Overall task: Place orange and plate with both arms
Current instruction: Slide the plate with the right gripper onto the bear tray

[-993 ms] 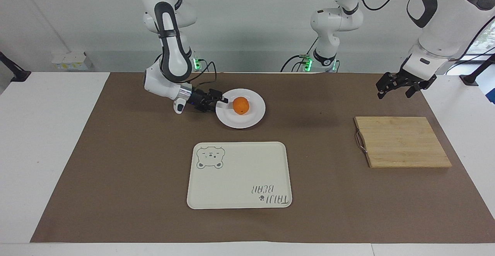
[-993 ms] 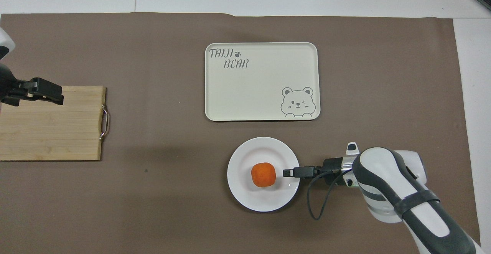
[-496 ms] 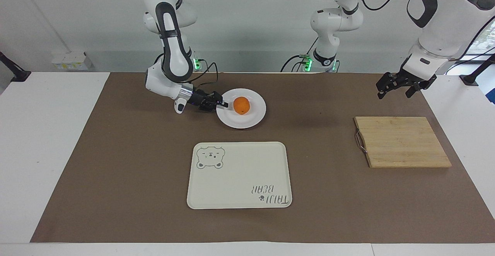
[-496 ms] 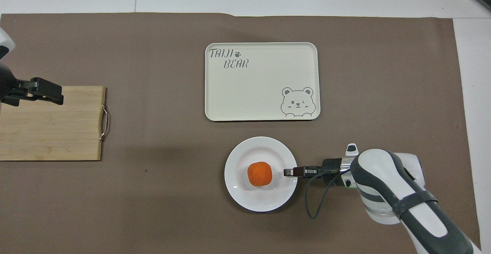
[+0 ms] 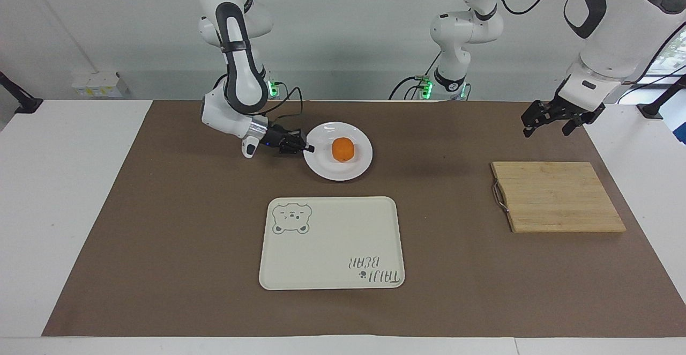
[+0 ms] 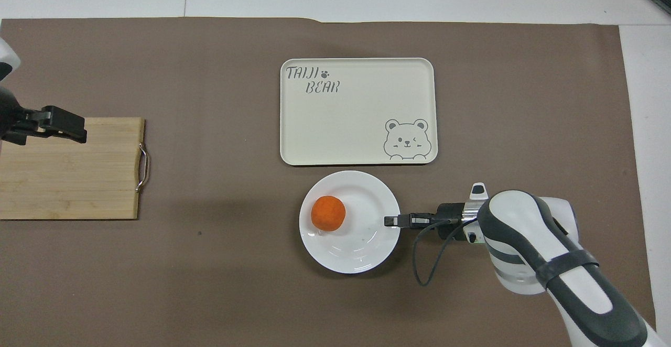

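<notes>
A: Right gripper, low at the table, fingers clamped on the rim of the plate at the edge toward the right arm's end of the table. Wrist tilted, pointing slantwise down, arm coming in from its base above.

B: And in the overhead view?

A: Same grip: right gripper pinching the plate at the rim; the black fingers reaching just onto the white edge.

B: Step in hand?

A: Judged as carrying or sliding the plate toward the tray, with the orange riding on it. Not yet delivered: plate short of the tray, just beside the tray's edge nearer the robots, barely apart from it in the overhead view.

B: Position of the orange?

A: Orange in the plate's well, off centre, toward the left arm's end and away from the gripping fingers. Overhead: orange apart from the fingertips, bare plate between them.

B: Next move?

A: Probably a slow, level carry onto the tray; any tilt and the round fruit likely to roll off. Then release on the tray.

B: Left gripper?

A: Left gripper waiting in the air over the cutting board, well apart from the plate. Fingers spread, holding nothing. Overhead: left gripper over the cutting board.
</notes>
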Tool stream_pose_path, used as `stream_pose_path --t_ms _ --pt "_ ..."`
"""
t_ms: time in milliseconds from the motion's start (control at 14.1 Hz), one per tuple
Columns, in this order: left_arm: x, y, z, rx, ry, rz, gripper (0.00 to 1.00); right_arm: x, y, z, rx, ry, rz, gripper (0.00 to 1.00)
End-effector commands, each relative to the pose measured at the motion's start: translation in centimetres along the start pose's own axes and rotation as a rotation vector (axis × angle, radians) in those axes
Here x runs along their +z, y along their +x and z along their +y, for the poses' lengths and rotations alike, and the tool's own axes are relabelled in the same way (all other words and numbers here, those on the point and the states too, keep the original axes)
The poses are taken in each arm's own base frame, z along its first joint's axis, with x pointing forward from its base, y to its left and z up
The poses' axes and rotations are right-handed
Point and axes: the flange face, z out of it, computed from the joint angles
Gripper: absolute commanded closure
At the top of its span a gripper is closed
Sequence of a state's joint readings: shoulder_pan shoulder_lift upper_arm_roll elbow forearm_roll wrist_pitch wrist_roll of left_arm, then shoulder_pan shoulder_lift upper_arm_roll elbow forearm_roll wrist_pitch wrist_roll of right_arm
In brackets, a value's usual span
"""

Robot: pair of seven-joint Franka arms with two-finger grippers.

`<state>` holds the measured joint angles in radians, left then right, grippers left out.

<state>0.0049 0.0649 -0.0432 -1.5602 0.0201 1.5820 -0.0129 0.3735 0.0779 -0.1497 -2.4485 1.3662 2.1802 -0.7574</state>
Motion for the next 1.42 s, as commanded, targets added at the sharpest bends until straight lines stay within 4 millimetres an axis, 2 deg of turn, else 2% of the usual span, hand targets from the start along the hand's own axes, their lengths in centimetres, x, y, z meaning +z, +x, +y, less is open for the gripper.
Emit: stream_pose_path --t_ms 0,142,284,426,567,709,780,851,993,1064,1206,1348 --pt "-0.6 0.0 -0.1 -0.012 0.019 0.007 0.00 0.3 2.2 -1.1 -0.015 0.055 0.038 1.00" --pt "-0.6 -0.2 0.1 -0.006 0.020 -0.004 0.00 -0.4 3.4 -1.3 -0.004 0.081 0.043 1.00" --pt "-0.6 -0.1 0.7 0.002 0.018 0.002 0.00 -1.6 5.8 -1.6 0.017 0.097 0.071 1.00" --pt "-0.4 -0.3 0.8 0.006 0.014 -0.014 0.00 -1.9 8.0 -2.2 0.027 0.091 0.079 1.00" --pt "-0.8 -0.1 1.0 0.012 0.011 -0.002 0.00 -2.4 10.5 -2.8 0.041 0.084 0.098 1.00" --pt "-1.1 -0.3 0.9 0.008 0.001 -0.001 0.00 -3.8 13.0 -3.5 0.038 0.055 0.109 1.00" --pt "-1.2 -0.4 2.0 0.026 0.003 -0.005 0.00 -4.0 14.4 -4.1 0.043 0.042 0.111 1.00" --pt "-1.2 -0.5 1.9 0.024 0.007 -0.013 0.00 -4.4 15.8 -4.5 0.058 0.033 0.121 1.00" --pt "-2.0 -0.7 1.8 0.024 0.014 -0.010 0.00 -4.5 18.9 -5.7 0.090 0.004 0.138 1.00" --pt "-2.5 -0.7 1.6 0.022 0.016 -0.004 0.00 -3.9 20.1 -5.7 0.099 0.004 0.140 1.00" --pt "-4.9 -2.1 1.8 0.028 0.014 0.045 0.00 -3.1 21.7 -4.3 0.111 0.004 0.142 1.00" --pt "-4.8 -2.1 1.5 0.022 0.014 0.042 0.00 -3.4 22.0 -3.3 0.118 -0.001 0.154 1.00"
